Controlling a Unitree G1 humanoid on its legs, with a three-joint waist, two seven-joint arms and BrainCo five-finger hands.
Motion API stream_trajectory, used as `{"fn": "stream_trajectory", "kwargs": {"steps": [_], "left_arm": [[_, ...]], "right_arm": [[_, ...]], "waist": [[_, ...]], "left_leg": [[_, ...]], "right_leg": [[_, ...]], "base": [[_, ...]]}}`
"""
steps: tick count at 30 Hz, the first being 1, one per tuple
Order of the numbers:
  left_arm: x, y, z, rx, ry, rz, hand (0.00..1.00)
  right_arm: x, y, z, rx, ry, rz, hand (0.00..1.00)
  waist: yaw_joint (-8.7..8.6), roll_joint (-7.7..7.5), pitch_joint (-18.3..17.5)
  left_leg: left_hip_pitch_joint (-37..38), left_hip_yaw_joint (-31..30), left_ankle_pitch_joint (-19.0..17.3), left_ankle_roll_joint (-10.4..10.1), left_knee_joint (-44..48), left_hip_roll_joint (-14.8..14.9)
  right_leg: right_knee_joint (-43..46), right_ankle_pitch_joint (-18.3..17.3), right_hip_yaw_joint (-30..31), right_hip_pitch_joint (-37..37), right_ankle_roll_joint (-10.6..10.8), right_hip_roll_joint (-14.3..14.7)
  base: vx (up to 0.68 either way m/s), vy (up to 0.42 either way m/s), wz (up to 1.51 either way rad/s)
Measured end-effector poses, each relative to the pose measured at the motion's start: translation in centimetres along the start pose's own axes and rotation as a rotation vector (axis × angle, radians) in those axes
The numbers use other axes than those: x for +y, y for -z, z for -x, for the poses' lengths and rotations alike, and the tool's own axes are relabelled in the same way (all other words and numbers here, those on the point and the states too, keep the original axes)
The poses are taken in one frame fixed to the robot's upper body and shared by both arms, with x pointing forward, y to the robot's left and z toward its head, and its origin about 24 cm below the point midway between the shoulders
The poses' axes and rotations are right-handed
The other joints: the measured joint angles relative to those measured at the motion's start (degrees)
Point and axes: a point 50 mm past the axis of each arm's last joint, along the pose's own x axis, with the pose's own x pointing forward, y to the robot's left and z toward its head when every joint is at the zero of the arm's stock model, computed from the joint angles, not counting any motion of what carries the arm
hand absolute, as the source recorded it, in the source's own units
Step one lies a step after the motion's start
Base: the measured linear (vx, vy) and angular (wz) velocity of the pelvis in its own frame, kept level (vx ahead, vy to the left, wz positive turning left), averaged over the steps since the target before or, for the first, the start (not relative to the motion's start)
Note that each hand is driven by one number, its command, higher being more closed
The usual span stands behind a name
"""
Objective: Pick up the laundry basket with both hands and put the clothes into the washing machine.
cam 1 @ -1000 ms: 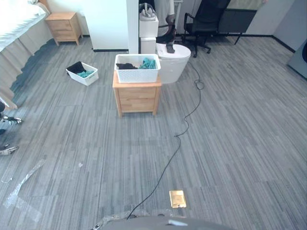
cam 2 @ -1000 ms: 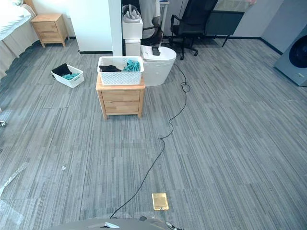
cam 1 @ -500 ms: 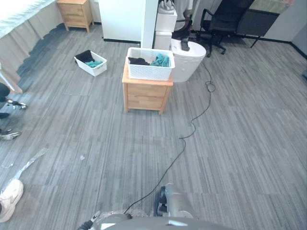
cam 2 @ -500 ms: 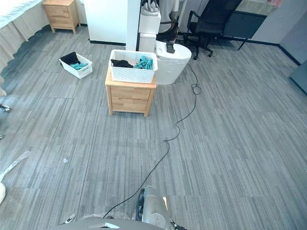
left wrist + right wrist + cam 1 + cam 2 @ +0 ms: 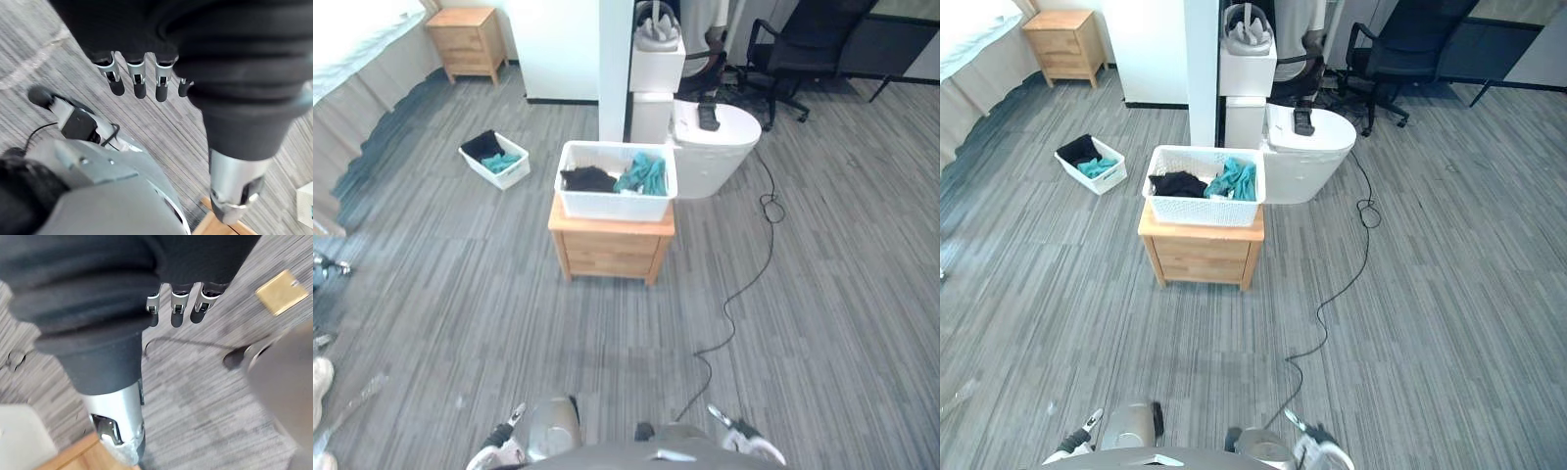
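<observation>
A white laundry basket (image 5: 616, 181) holding black and teal clothes (image 5: 641, 174) stands on a low wooden nightstand (image 5: 612, 250) in the middle of the room, some way ahead of me. The same basket (image 5: 1205, 186) shows in the right eye view. My left hand (image 5: 138, 78) hangs by my side above the grey floor with its fingers straight and its thumb (image 5: 234, 191) apart, holding nothing. Over the floor on the other side, my right hand (image 5: 177, 303) hangs the same way, relaxed and empty. Both hands are far from the basket.
A small white bin (image 5: 494, 157) with clothes lies on the floor left of the nightstand. Behind the basket stand a white pillar (image 5: 615, 69) and a rounded white unit (image 5: 717, 147). A black office chair (image 5: 803, 49), a second nightstand (image 5: 465, 39) and a bed (image 5: 352, 49) line the back.
The camera has moved forward, so the basket and nightstand are nearer and larger. The basket itself has not moved.
</observation>
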Motion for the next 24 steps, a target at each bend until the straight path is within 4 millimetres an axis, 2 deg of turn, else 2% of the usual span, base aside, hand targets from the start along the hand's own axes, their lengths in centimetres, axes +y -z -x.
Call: {"fn": "stream_trajectory", "kwargs": {"steps": [1, 2, 3, 4, 5, 6, 7, 8, 9, 10, 11, 12, 13, 15, 16, 17, 18, 19, 20, 21, 22, 23, 24], "left_arm": [[0.0, 0.1, 0.0, 0.002, 0.000, -0.002, 0.00], [0.1, 0.6, 0.1, 0.011, -0.004, -0.016, 0.00], [0.5, 1.5, 0.3, 0.040, -0.017, -0.035, 0.00], [0.7, 1.4, 0.2, 0.040, -0.026, -0.027, 0.00], [1.6, 0.8, 0.2, 0.030, -0.050, -0.049, 0.00], [1.9, 0.3, 0.1, 0.022, -0.058, -0.061, 0.00], [1.9, -0.2, 0.0, 0.013, -0.058, -0.073, 0.00], [1.8, -0.5, -0.1, 0.011, -0.057, -0.095, 0.00], [1.6, -0.5, -0.1, 0.014, -0.051, -0.126, 0.00], [1.1, -0.8, -0.2, 0.006, -0.038, -0.128, 0.00], [0.7, -1.0, -0.2, -0.002, -0.028, -0.130, 0.00], [0.0, -1.6, -0.3, -0.018, -0.008, -0.138, 0.00], [-1.6, -2.5, -0.5, -0.050, 0.030, -0.131, 0.00], [-2.5, -2.6, -0.4, -0.068, 0.055, -0.121, 0.00], [-2.9, -2.5, -0.4, -0.071, 0.063, -0.108, 0.00], [-2.9, -2.3, -0.4, -0.066, 0.061, -0.101, 0.00], [-2.6, -2.2, -0.3, -0.071, 0.052, -0.089, 0.00], [-2.4, -2.3, -0.2, -0.080, 0.043, -0.084, 0.00], [-1.9, -2.2, -0.2, -0.087, 0.024, -0.078, 0.00], [-1.9, -2.0, -0.1, -0.081, 0.024, -0.076, 0.00], [-2.2, -1.5, -0.1, -0.070, 0.033, -0.061, 0.00], [-3.4, -1.0, 0.0, -0.062, 0.056, -0.043, 0.00], [-4.0, -1.1, 0.0, -0.069, 0.069, -0.039, 0.00]], "right_arm": [[0.7, -0.6, -0.1, -0.018, -0.021, 0.015, 0.00], [1.2, -0.8, -0.1, -0.029, -0.035, 0.011, 0.00], [1.3, -0.8, -0.1, -0.032, -0.035, 0.006, 0.00], [1.8, -0.4, 0.0, -0.023, -0.046, -0.001, 0.00], [1.6, 0.8, 0.2, 0.003, -0.040, -0.011, 0.00], [0.9, 2.0, 0.4, 0.036, -0.017, -0.016, 0.00], [0.2, 2.9, 0.6, 0.062, 0.002, -0.019, 0.00], [-0.3, 3.4, 0.8, 0.077, 0.017, -0.025, 0.00], [-1.3, 3.5, 0.9, 0.072, 0.046, -0.066, 0.00], [-1.8, 3.4, 0.9, 0.067, 0.054, -0.057, 0.00], [-1.9, 3.4, 0.9, 0.067, 0.055, -0.055, 0.00], [-2.0, 3.4, 1.0, 0.068, 0.054, -0.061, 0.00], [-2.3, 3.4, 1.0, 0.066, 0.064, -0.079, 0.00], [-2.6, 3.5, 1.0, 0.071, 0.080, -0.104, 0.00], [-3.0, 3.9, 1.2, 0.082, 0.094, -0.124, 0.00], [-3.1, 4.2, 1.3, 0.089, 0.099, -0.124, 0.00], [-3.4, 4.8, 1.5, 0.107, 0.107, -0.122, 0.00], [-3.4, 5.2, 1.6, 0.120, 0.107, -0.114, 0.00], [-3.8, 6.1, 1.8, 0.149, 0.120, -0.112, 0.00], [-3.8, 5.9, 1.7, 0.149, 0.120, -0.105, 0.00], [-4.0, 4.5, 1.4, 0.112, 0.114, -0.060, 0.00], [-4.0, 3.1, 1.1, 0.070, 0.109, -0.025, 0.00], [-3.9, 2.4, 0.9, 0.048, 0.109, -0.014, 0.00]], "waist": [[0.17, -0.06, 0.0], [0.38, 0.15, -0.2], [0.58, 1.18, -0.9], [0.63, -0.10, -1.1], [-0.46, -2.63, -1.8], [-0.28, -4.75, -1.9], [-0.52, -5.62, -1.8], [-1.04, -5.68, -1.7], [-2.07, -5.09, -1.3], [-2.29, -4.07, -0.7], [-2.39, -3.97, -0.8], [-2.47, -4.02, -1.0], [-2.92, -4.03, -1.0], [-2.96, -3.87, -0.9], [-3.10, -3.56, -0.9], [-3.12, -3.66, -1.0], [-2.99, -4.07, -1.2], [-2.90, -4.58, -1.5], [-2.78, -5.16, -2.0], [-2.51, -4.71, -2.3], [-2.43, -2.39, -2.7], [-3.25, -0.46, -2.8], [-3.32, 0.16, -2.8]], "left_leg": [[-0.1, 0.7, 0.3, -0.2, -9.5, -1.3], [2.9, 1.4, 2.8, -0.9, -24.6, -3.8], [5.6, -0.4, 9.5, 3.5, -32.5, -6.0], [5.9, 0.2, 8.4, 4.4, -31.7, -7.4], [7.2, 0.7, 6.6, 5.0, -32.3, -9.3], [9.4, 1.8, 5.7, 5.9, -33.4, -11.2], [11.8, 1.9, 5.0, 6.6, -34.3, -12.5], [13.6, 1.5, 4.6, 6.9, -35.0, -13.1], [18.4, 0.8, 4.1, 6.8, -36.3, -13.5], [21.1, 0.3, 4.0, 6.8, -37.0, -13.5], [22.8, 0.0, 4.0, 6.7, -37.7, -13.4], [25.1, -0.1, 3.8, 6.4, -38.8, -13.2], [26.9, -0.3, 2.8, 4.7, -39.6, -12.5], [28.8, -0.3, 2.3, 4.0, -41.4, -11.9], [30.0, -0.3, 1.3, 2.4, -42.1, -10.5], [30.3, -0.3, 0.9, 1.8, -42.1, -10.2], [31.2, -0.2, -0.1, 0.2, -42.2, -9.6], [32.1, -0.3, -1.1, -0.7, -42.2, -9.5], [33.1, -0.6, -2.1, -2.1, -42.1, -9.5], [33.2, -0.5, -2.4, -2.5, -41.9, -8.6], [32.3, -0.1, -2.4, -2.9, -41.5, -6.5], [31.2, -0.3, -1.6, -3.6, -42.0, -5.4], [30.9, -0.4, -0.9, -3.8, -42.5, -5.2]], "right_leg": [[-0.5, -1.2, 0.8, 1.6, 0.9, -1.1], [-0.6, -3.3, 1.6, 3.4, 1.7, -1.9], [0.1, -5.5, 3.6, 4.2, 2.6, -1.1], [1.2, -6.5, 5.1, 4.5, 3.2, -2.2], [6.2, -7.3, 6.1, 2.5, 4.1, -4.3], [18.6, -8.1, 8.1, -2.6, 7.1, -6.0], [29.1, -6.0, 8.7, -7.1, 12.3, -6.9], [36.3, -4.4, 9.1, -9.4, 15.6, -6.9], [48.6, -3.1, 8.6, -13.8, 18.0, -6.5], [52.4, -3.2, 7.1, -16.3, 17.7, -6.6], [53.8, -3.5, 5.9, -17.9, 17.2, -6.9], [53.3, -4.6, 3.8, -20.8, 15.2, -8.0], [47.6, -5.5, 0.7, -24.0, 13.2, -10.1], [38.2, -5.5, -0.8, -25.0, 11.8, -11.2], [28.0, -4.0, -1.6, -24.7, 10.5, -11.2], [23.5, -2.4, -1.5, -24.2, 10.0, -11.0], [17.0, 3.1, -1.3, -23.5, 9.1, -10.9], [15.0, 8.4, -1.4, -23.1, 9.0, -11.2], [14.6, 8.1, -2.0, -22.2, 9.0, -11.7], [14.3, 6.4, -2.4, -21.7, 8.7, -11.3], [13.0, 6.0, -3.5, -21.7, 8.3, -9.5], [11.5, 5.6, -5.0, -21.7, 7.7, -8.7], [11.1, 5.4, -5.5, -21.9, 7.5, -8.5]], "base": [[0.59, 0.160, -0.84], [0.73, 0.253, -1.06], [0.62, 0.260, -1.03], [0.62, 0.277, -0.58], [0.61, 0.253, -0.20], [0.71, 0.260, 0.02], [0.58, 0.194, 0.02], [0.61, 0.180, 0.29], [0.46, 0.120, 0.29], [0.42, 0.101, 0.22], [0.28, 0.033, 0.14], [0.33, 0.012, 0.36], [0.40, -0.017, 0.40], [0.34, -0.062, 0.32], [0.27, -0.098, 0.28], [0.31, -0.169, 0.36], [0.32, -0.227, 0.34], [0.42, -0.343, 0.36], [0.40, -0.340, 0.14], [0.37, -0.368, -0.06], [0.30, -0.335, 0.02], [0.26, -0.305, 0.15], [0.21, -0.254, 0.30]]}}
